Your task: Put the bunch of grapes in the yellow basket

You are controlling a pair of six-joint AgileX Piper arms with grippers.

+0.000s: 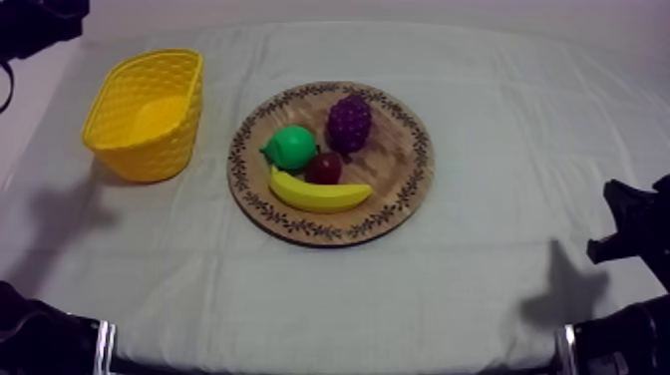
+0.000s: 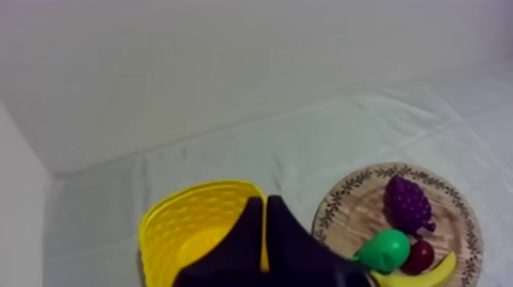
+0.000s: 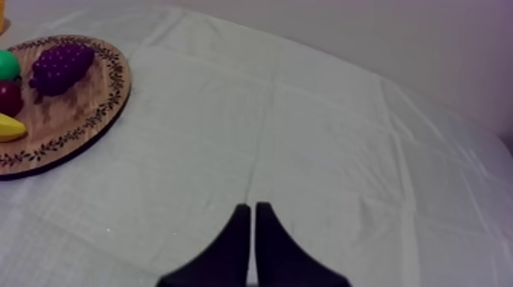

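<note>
The purple bunch of grapes (image 1: 349,122) lies on the far side of the round wooden board (image 1: 399,204), beside a green pear (image 1: 290,147), a small red fruit (image 1: 323,168) and a banana (image 1: 317,192). The yellow basket (image 1: 145,115) stands to the left of the board with nothing in it. My left gripper (image 2: 265,200) is shut on nothing, a narrow wedge over the basket (image 2: 183,229), with the grapes (image 2: 408,204) off to its side. My right gripper (image 3: 253,206) is shut on nothing above bare cloth, well away from the board (image 3: 84,114) and the grapes (image 3: 61,66).
My left arm (image 1: 35,25) shows at the table's far left corner, and my right arm (image 1: 633,229) sits low at the right edge. Bare cloth lies between the board and the right arm and along the table's front.
</note>
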